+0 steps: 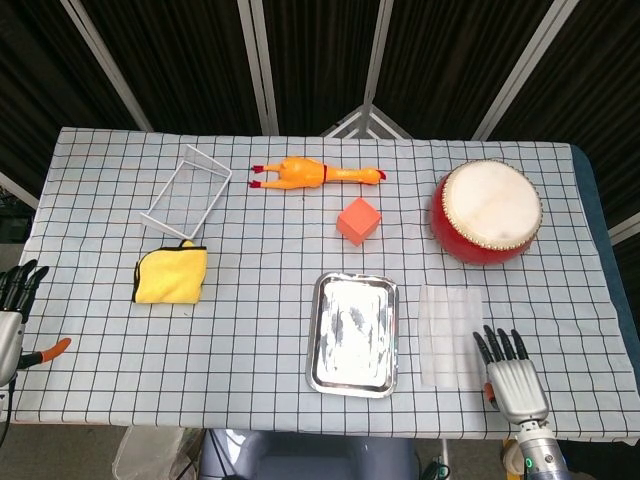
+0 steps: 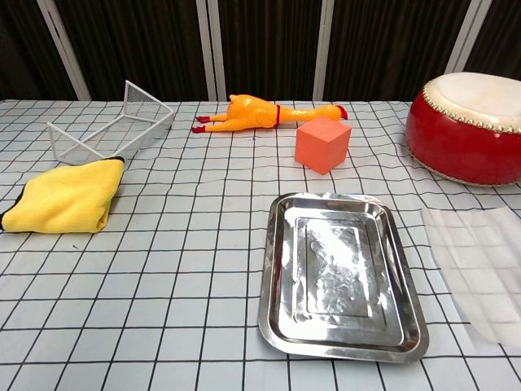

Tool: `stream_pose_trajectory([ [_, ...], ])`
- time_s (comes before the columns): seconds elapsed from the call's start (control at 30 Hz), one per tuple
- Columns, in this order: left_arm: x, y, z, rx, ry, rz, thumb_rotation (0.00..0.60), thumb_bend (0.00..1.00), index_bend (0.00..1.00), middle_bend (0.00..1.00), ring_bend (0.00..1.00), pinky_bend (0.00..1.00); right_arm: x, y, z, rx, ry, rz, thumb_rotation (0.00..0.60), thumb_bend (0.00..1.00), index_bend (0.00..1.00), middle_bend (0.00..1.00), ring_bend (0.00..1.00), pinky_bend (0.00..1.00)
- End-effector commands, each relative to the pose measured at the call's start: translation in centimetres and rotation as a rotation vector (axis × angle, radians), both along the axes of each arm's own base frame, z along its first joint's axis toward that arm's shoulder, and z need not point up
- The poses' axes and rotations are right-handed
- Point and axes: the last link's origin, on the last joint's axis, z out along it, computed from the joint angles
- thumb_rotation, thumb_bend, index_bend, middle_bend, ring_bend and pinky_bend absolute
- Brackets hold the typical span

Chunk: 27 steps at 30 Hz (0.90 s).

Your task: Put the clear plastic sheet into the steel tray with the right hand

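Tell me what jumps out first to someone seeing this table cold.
The red drum with its pale skin dominates the far right, and the shiny steel tray gleams near the front centre. An orange rubber chicken lies along the back with an orange cube just in front of it, and a yellow cloth sits on the left.

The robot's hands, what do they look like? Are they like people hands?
A bit like ours. The right hand has a shiny silver-grey metal back and black fingers, with a small orange bit at its side and a grey wrist showing a little green light. The left hand is only partly in view: black fingers, a grey body and an orange-tipped piece.
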Motion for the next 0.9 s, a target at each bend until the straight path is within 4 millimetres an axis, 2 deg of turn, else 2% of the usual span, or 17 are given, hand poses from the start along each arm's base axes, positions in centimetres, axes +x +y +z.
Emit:
stream_pose_trajectory([
  [0.03, -0.02, -0.01, 0.01, 0.002, 0.000, 0.002, 0.600, 0.00, 0.00, 0.00, 0.00, 0.00, -0.17, 0.09, -0.23, 0.013, 0.016, -0.005, 0.600, 0.41, 0.00, 0.00, 0.00, 0.00],
  [0.5, -0.05, -0.02, 0.03, 0.003, -0.004, 0.001, 0.600, 0.00, 0.00, 0.00, 0.00, 0.00, -0.58, 0.88, -0.79, 0.051, 0.051, -0.021, 0.600, 0.41, 0.00, 0.00, 0.00, 0.00],
  [0.9, -0.07, -0.02, -0.04, 0.001, -0.001, 0.001, 0.600, 0.00, 0.00, 0.00, 0.00, 0.00, -0.77, 0.62, -1.23, 0.056, 0.058, -0.027, 0.600, 0.41, 0.00, 0.00, 0.00, 0.00],
])
